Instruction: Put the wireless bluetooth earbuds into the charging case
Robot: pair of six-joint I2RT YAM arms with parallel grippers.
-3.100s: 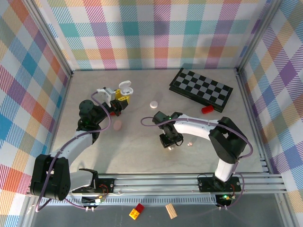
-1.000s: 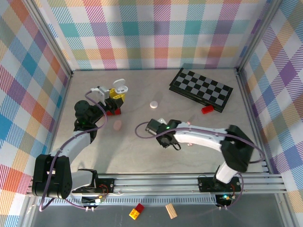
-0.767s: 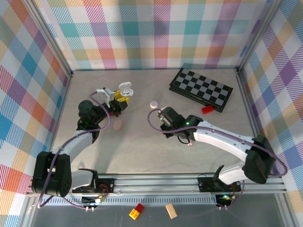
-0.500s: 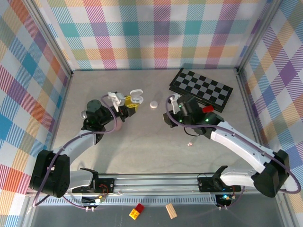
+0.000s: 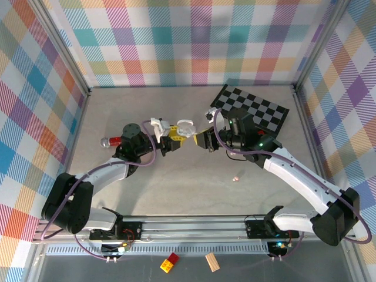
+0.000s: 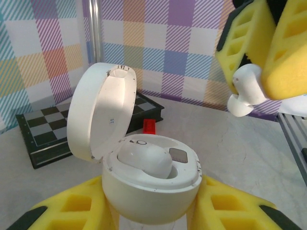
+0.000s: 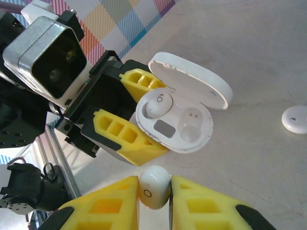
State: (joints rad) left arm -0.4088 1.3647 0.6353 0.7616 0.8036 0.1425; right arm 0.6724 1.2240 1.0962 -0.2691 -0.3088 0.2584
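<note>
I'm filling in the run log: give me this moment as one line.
left gripper: holds open case | right gripper: pinches earbud near case | in case: seated bud, one slot empty | insertion: not done

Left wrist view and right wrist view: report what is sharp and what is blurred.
Left wrist view: charging case sharp, pinched earbud slightly soft, checkerboard behind mildly soft. Right wrist view: case and pinched earbud both crisp, lighting even, no glare.
</note>
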